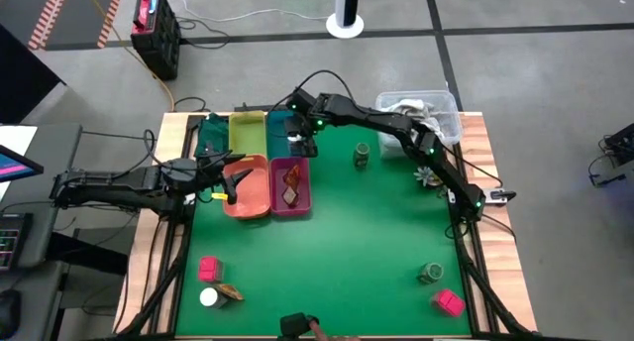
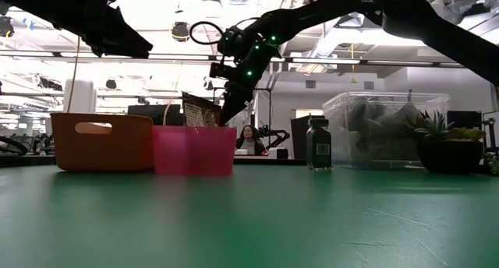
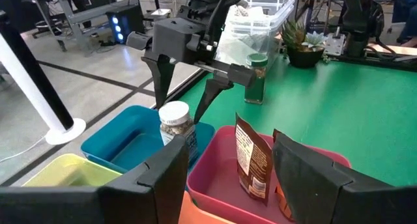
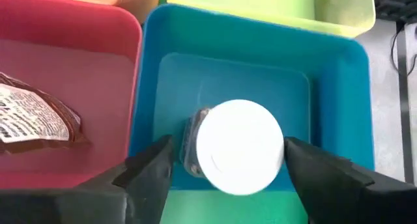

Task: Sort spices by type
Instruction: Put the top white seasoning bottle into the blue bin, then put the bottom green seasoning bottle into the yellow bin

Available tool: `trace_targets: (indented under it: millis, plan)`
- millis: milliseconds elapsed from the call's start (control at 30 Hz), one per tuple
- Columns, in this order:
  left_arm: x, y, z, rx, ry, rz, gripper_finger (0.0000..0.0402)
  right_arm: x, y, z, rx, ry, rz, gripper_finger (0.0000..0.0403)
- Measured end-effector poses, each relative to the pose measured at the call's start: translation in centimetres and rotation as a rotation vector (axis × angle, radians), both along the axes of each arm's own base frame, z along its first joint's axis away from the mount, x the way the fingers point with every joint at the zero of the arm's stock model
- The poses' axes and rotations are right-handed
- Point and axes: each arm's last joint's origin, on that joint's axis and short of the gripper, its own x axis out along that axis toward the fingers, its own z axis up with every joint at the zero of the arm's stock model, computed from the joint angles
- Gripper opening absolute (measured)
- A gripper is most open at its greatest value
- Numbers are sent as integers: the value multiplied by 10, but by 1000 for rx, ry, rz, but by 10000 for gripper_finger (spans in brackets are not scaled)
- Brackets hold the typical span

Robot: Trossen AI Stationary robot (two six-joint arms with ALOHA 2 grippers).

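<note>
Right gripper (image 4: 225, 165) hovered over blue tray (image 4: 339, 87), fingers spread wide on either side of white-capped jar (image 4: 238, 146), not touching it; jar sat in tray. Reddish-brown packet (image 3: 253, 160) leaned in pink tray (image 3: 218, 185). Left gripper (image 3: 225, 168) waited over orange tray (image 1: 253, 187), part open, empty.

2 dark jointed arms (image 1: 396, 123), only the right one green-lit.
</note>
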Motion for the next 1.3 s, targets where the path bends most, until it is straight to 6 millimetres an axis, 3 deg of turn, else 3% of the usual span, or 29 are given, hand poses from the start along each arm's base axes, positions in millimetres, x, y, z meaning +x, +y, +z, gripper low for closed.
trace_targets:
  millis: [100,233,400,600,767,933,1300]
  plan:
    - [0,0,0,0,2,0,212,1,1,5,-10,-16,4,321]
    - [0,0,-2,-1,20,0,212,-2,-1,29,-60,-22,-22,322]
    - [0,0,-2,-5,20,1,212,-26,-2,56,-9,-3,-99,322]
    - [0,0,-2,-11,15,3,212,-55,11,41,202,310,-256,322]
    - [0,0,-2,-13,9,3,212,-64,29,39,248,464,-311,318]
    - [0,0,-2,-16,7,3,212,-75,37,57,180,492,-358,303]
    - [-2,0,-6,-26,56,6,212,-83,30,64,192,478,-425,296]
